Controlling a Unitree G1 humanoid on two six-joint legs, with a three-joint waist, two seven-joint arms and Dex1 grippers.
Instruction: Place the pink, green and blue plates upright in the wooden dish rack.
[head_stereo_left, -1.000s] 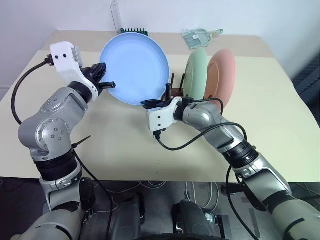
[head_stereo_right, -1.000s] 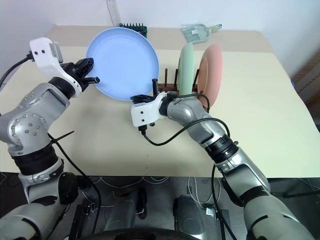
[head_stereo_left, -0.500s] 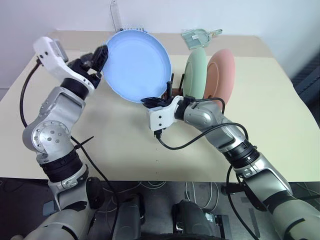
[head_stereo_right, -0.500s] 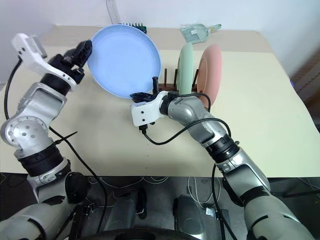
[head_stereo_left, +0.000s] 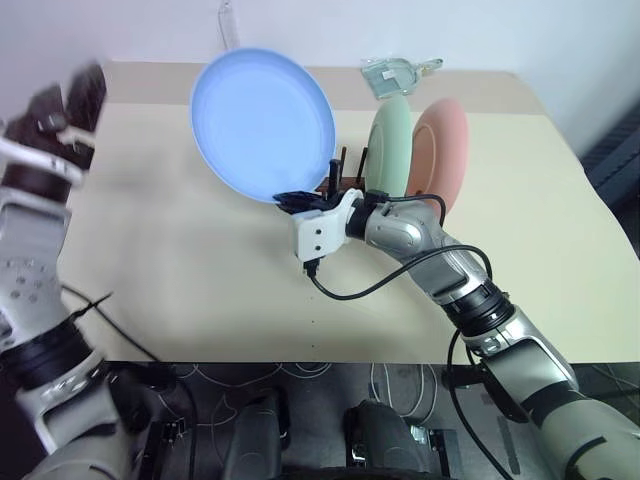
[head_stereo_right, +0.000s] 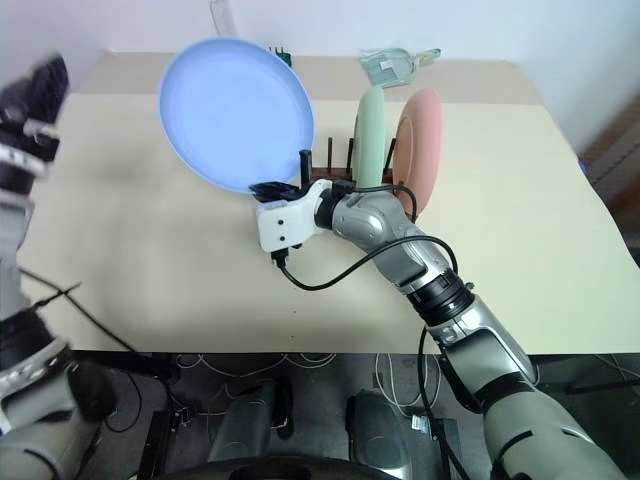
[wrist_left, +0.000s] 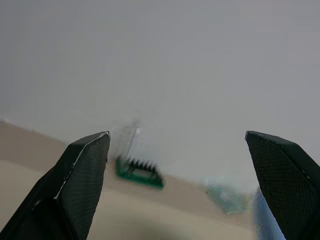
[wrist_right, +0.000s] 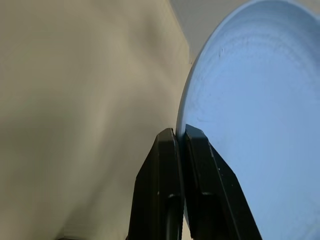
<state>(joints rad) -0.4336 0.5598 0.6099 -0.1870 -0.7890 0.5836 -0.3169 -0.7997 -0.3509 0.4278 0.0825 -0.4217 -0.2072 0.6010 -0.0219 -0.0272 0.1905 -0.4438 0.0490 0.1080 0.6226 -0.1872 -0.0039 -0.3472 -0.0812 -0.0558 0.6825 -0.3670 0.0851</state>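
We've got the blue plate (head_stereo_left: 263, 122) held up on edge over the surface (head_stereo_left: 200, 260), right end effector (head_stereo_left: 292, 201) clamped on its lower rim, just left of the wooden dish rack (head_stereo_left: 345, 180). Green plate (head_stereo_left: 392, 140) and pink plate (head_stereo_left: 441, 152) stand upright in it. Left end effector (wrist_left: 180, 185) hangs wide apart, holding nothing.

arms: silver-grey metal shells, black joint rings
right wrist (head_stereo_left: 322, 232): white boxy housing — black cable loops from its underside back along the forearm
left gripper (wrist_left: 182, 180): two black wedge fingers, fine cross-hatch texture
right gripper (wrist_right: 181, 137): two slim, smooth black fingers
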